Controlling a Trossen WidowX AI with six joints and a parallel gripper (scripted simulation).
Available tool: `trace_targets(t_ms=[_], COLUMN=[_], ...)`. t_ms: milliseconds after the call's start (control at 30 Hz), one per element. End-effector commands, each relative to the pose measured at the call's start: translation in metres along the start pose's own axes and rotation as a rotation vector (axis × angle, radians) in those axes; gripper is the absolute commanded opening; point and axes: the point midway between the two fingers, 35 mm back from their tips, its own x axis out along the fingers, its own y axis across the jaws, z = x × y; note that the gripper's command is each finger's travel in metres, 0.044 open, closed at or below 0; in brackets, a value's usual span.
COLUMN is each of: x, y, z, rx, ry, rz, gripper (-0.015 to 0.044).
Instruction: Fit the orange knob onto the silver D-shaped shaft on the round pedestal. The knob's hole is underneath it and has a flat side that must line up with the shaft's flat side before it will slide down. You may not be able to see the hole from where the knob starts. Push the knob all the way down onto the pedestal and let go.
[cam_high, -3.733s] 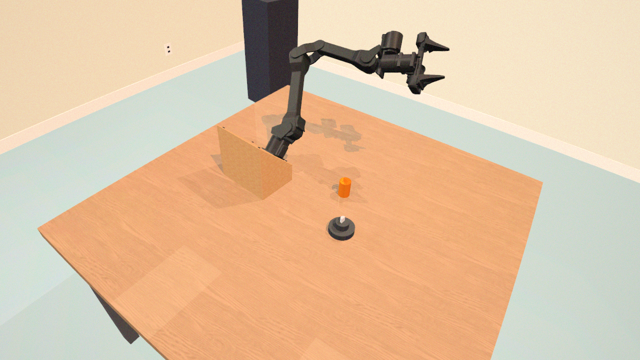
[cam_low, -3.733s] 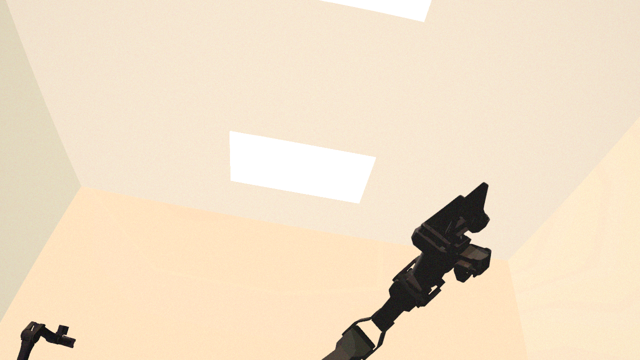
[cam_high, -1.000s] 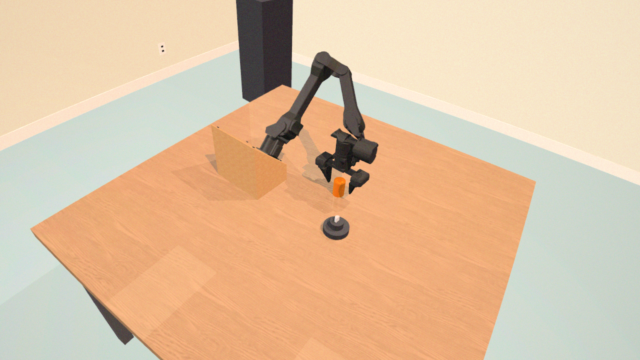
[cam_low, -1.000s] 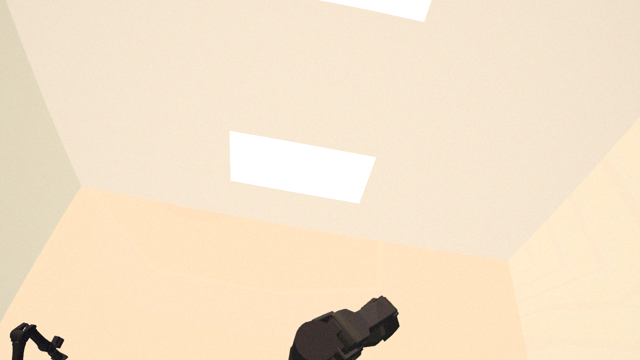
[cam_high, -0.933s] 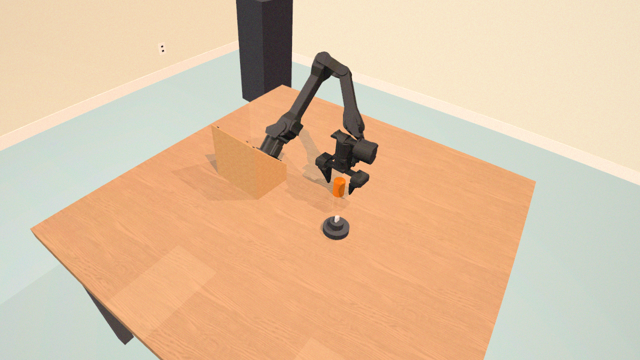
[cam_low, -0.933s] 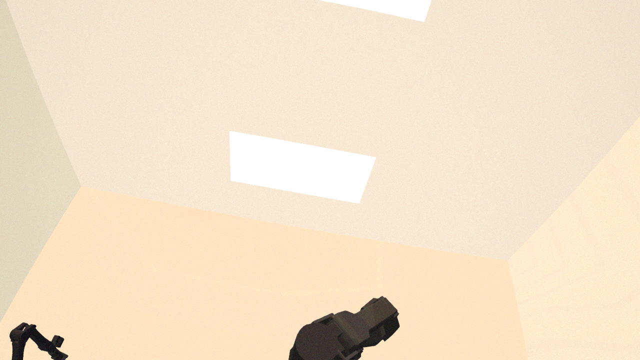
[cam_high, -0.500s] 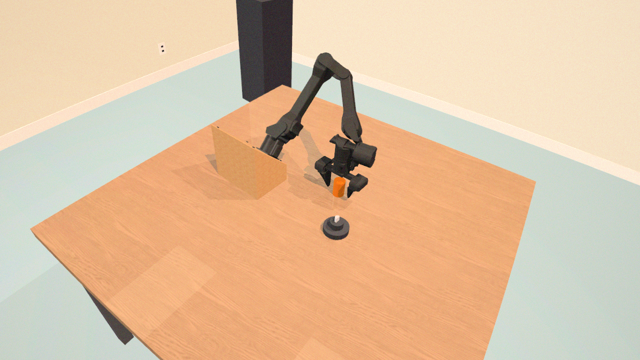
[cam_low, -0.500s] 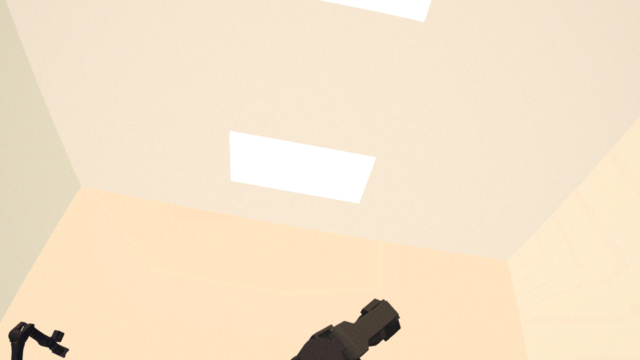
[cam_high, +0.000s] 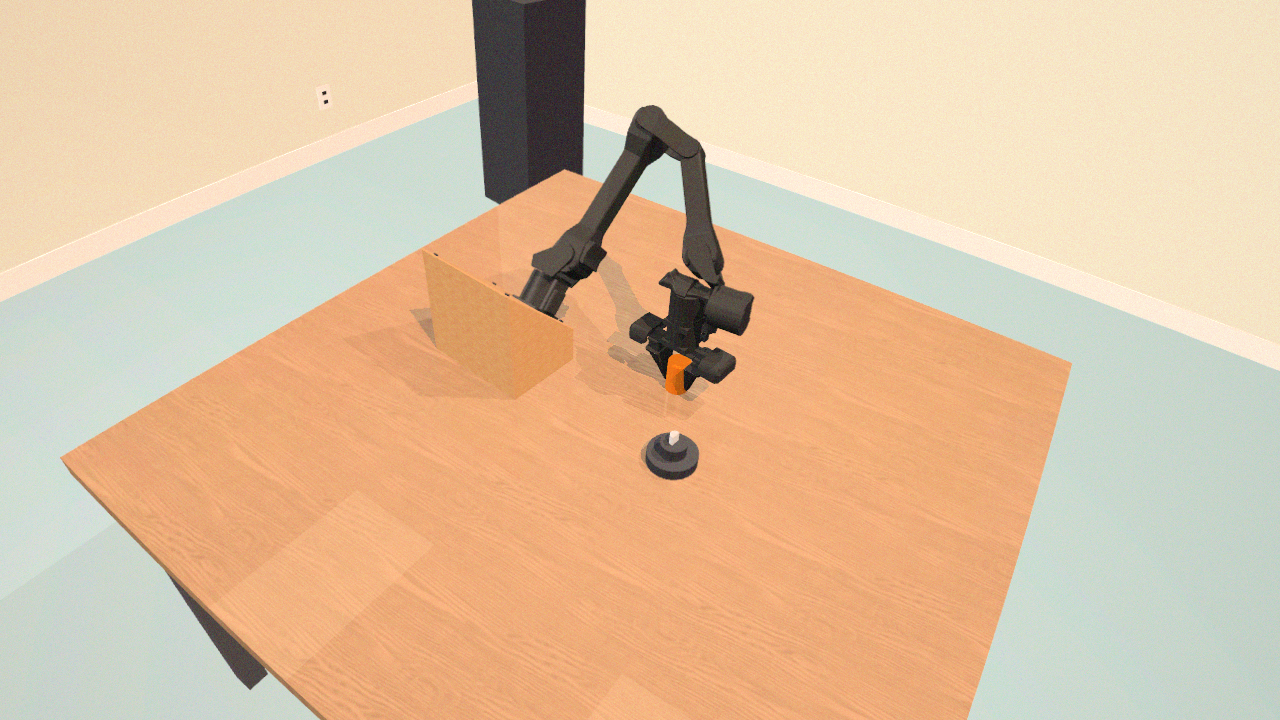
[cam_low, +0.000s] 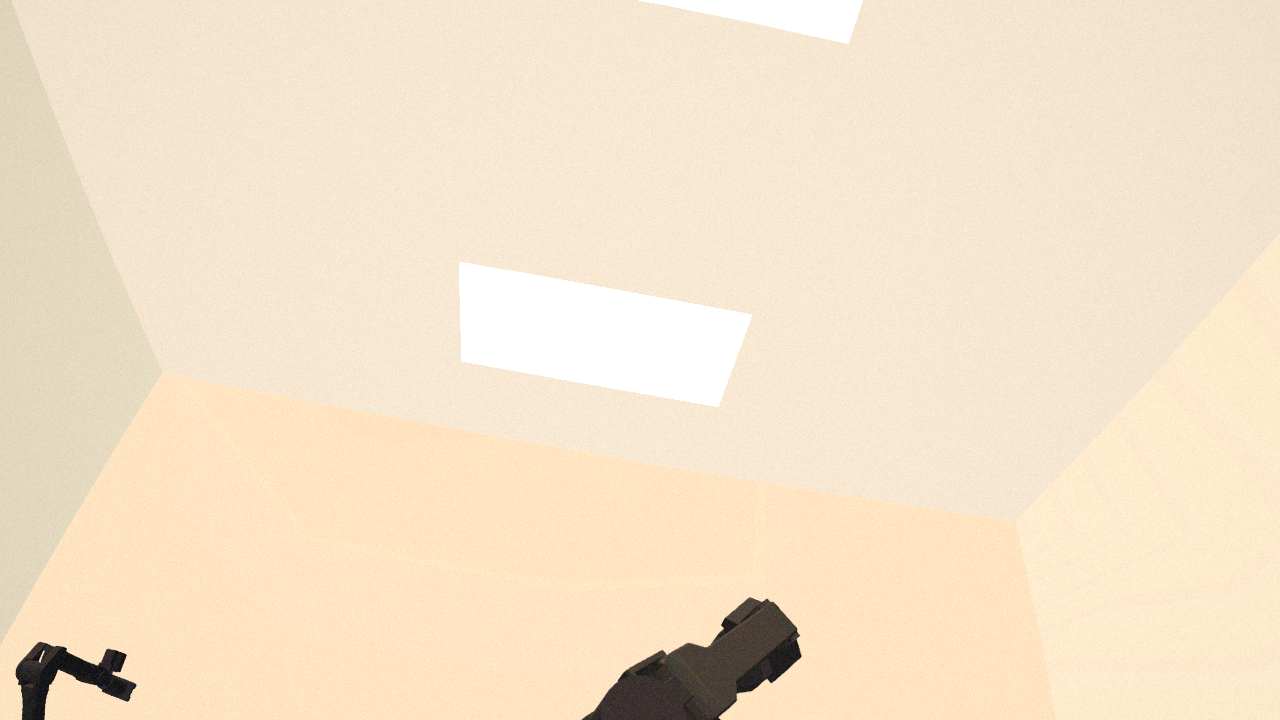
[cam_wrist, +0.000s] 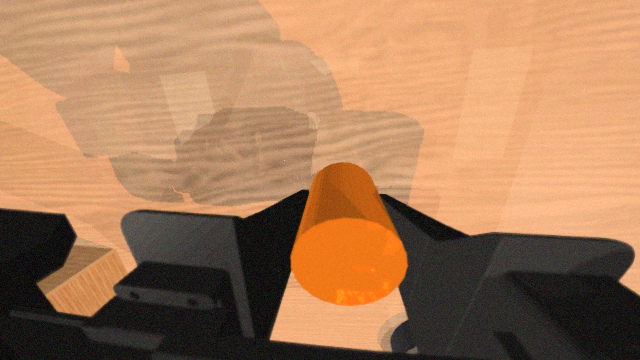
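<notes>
The orange knob (cam_high: 677, 374) (cam_wrist: 349, 262) is an upright cylinder with its flat top facing my wrist camera. Its underside and hole are hidden. My gripper (cam_high: 678, 383) (cam_wrist: 342, 199) points down and is shut on the knob, one finger against each side. The dark round pedestal (cam_high: 657, 467) (cam_wrist: 401, 336) stands on the table in front of the knob in the top view. The short silver shaft (cam_high: 674, 437) sticks up from its middle; its flat side cannot be made out. In the wrist view my right finger hides most of the pedestal.
An upright wooden panel (cam_high: 474, 322) (cam_wrist: 95, 285) stands on the table (cam_high: 537, 537) beside the arm's base. A dark column (cam_high: 528, 98) rises behind the table. The exterior view shows mostly ceiling and walls, with parts of dark arms (cam_low: 671, 689) at the bottom.
</notes>
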Motion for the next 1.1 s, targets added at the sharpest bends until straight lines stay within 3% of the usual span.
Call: trace_targets(t_ms=[0,100,767,1067], x=[-0.003,-0.018,-0.136,-0.141], y=[-0.001,-0.005,-0.002,-0.001], z=[-0.001,-0.003,-0.001,-0.001], rx=[0.005,0.005,0.006,0.011], ry=[0.002,0.011,0.007,0.006], rz=[-0.001,-0.002,0.001,-0.057], gripper=[0.0065,0.0000,0.0000,0.0000])
